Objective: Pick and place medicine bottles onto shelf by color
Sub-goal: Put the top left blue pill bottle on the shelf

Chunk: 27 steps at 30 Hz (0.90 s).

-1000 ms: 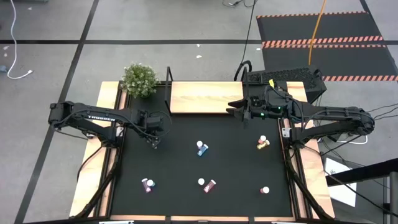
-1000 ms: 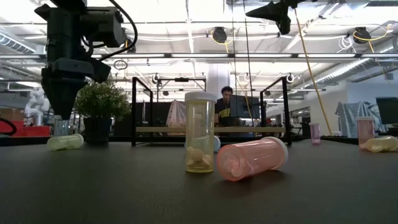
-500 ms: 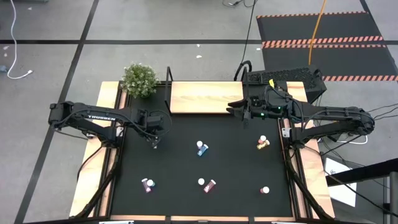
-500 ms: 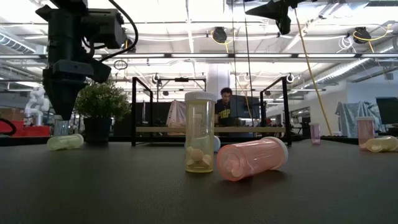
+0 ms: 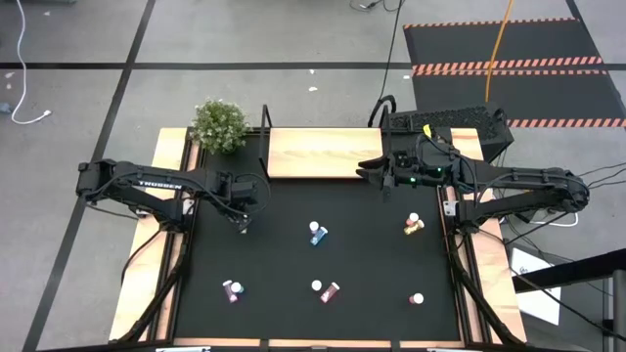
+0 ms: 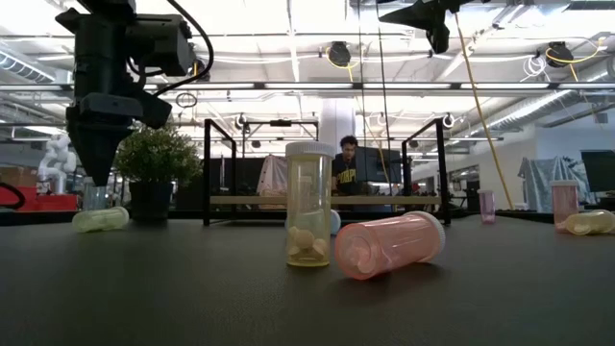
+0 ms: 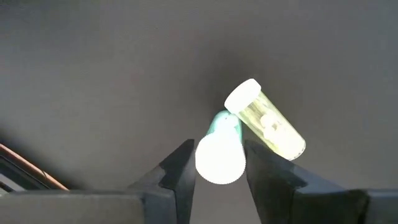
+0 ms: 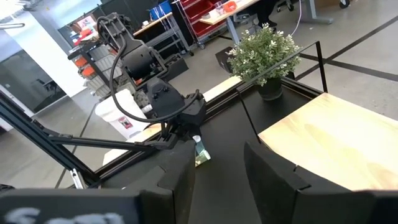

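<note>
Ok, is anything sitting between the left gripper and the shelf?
No. The high view shows only bare black mat between the left gripper and the shelf; no bottle lies on that stretch.

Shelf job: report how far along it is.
Done: nothing; the shelf board lies bare. In hand: the left tool brackets a white-capped green bottle upright on the mat, a yellow-green bottle lying next to it; grip not confirmed. The right tool hovers at the shelf's edge, holding nothing. Left: several more bottles scattered on the black mat.
</note>
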Motion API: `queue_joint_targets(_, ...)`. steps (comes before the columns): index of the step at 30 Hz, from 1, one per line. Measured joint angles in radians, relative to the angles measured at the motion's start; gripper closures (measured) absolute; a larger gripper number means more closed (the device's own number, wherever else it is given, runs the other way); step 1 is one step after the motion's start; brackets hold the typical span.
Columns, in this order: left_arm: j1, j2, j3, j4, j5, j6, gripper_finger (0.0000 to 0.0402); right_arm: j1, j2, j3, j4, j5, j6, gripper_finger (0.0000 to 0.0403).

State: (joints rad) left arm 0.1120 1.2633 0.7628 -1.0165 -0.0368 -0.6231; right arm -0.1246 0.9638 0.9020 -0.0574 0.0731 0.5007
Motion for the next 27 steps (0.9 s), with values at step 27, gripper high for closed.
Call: queue_joint_targets(27,0.083,0.250,0.848,-0.460,0.020,0.181,0.0279,0.003,-0.166,-0.001,-0.172,0.002,-0.094,0.0273)
